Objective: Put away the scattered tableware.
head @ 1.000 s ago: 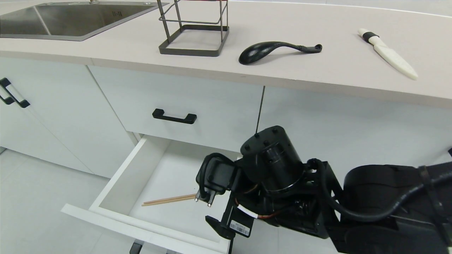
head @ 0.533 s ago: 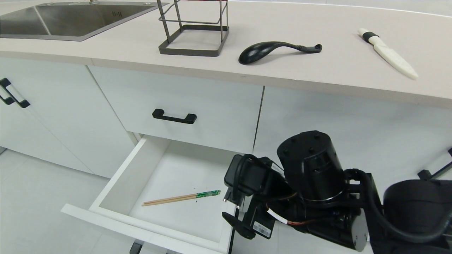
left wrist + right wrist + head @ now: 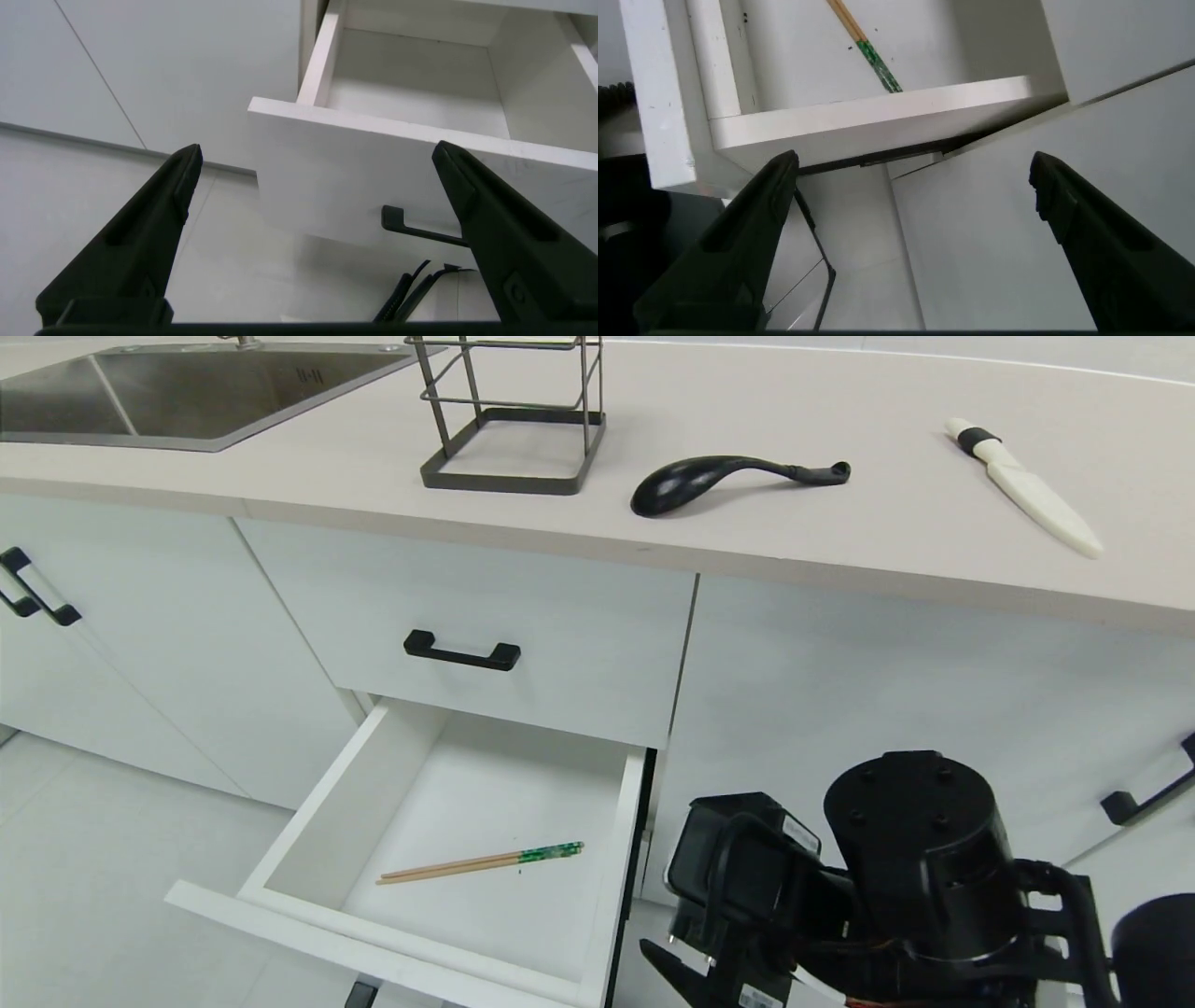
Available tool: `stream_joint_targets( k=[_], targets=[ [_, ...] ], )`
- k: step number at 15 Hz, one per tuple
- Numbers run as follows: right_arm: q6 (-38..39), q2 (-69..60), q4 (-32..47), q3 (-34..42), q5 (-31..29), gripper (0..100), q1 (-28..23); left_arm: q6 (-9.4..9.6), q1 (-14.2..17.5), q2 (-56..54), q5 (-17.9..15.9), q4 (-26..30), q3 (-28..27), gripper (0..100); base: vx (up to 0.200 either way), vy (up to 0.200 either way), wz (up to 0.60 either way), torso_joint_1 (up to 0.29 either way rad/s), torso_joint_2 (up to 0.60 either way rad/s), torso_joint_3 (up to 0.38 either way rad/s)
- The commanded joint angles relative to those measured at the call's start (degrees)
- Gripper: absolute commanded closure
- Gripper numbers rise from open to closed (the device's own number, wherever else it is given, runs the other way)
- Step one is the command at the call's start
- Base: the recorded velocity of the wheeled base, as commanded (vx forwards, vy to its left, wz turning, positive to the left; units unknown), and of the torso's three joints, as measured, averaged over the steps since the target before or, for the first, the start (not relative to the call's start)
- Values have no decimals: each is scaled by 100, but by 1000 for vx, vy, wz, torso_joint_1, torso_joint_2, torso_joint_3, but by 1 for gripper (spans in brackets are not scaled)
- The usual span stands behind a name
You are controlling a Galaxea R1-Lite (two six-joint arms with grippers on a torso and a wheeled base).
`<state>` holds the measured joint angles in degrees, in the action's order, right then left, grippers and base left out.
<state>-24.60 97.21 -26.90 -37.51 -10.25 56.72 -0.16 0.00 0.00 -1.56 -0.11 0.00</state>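
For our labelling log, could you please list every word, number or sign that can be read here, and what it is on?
Nothing reads clearly.
Sticker on the right arm: print too small to read.
Chopsticks: green pattern at one end, no letters to make out.
Knife, spoon, drawer: no markings seen.

Kitchen front as I view it: a pale beige surface (image 3: 840,541) with a steel sink (image 3: 215,392) sunk in at its far left, white cabinets (image 3: 887,681) below with black bar handles (image 3: 461,653), one drawer (image 3: 317,803) pulled open, and a light grey tiled floor (image 3: 84,887).
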Motion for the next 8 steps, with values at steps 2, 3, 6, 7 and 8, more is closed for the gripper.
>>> stream_joint_targets(
  k=[2,3,6,7,8],
  targets=[
    [-1,-70,10,51,6,0,23,-2,0,9,-2,2,0,0,0,0,0,222,-39,-102],
    [-1,-70,10,42,6,0,32,-2,0,9,-2,2,0,0,0,0,0,266,-124,-203],
    [8,-167,10,121,6,0,76,-2,0,9,-2,2,0,0,0,0,0,229,-538,-237],
    [17,-246,1,227,-3,0,146,-2,0,9,-2,2,0,0,0,0,0,159,-652,-100],
    [25,-325,10,323,-3,0,164,-2,0,9,-2,2,0,0,0,0,0,168,-544,-168]
  ],
)
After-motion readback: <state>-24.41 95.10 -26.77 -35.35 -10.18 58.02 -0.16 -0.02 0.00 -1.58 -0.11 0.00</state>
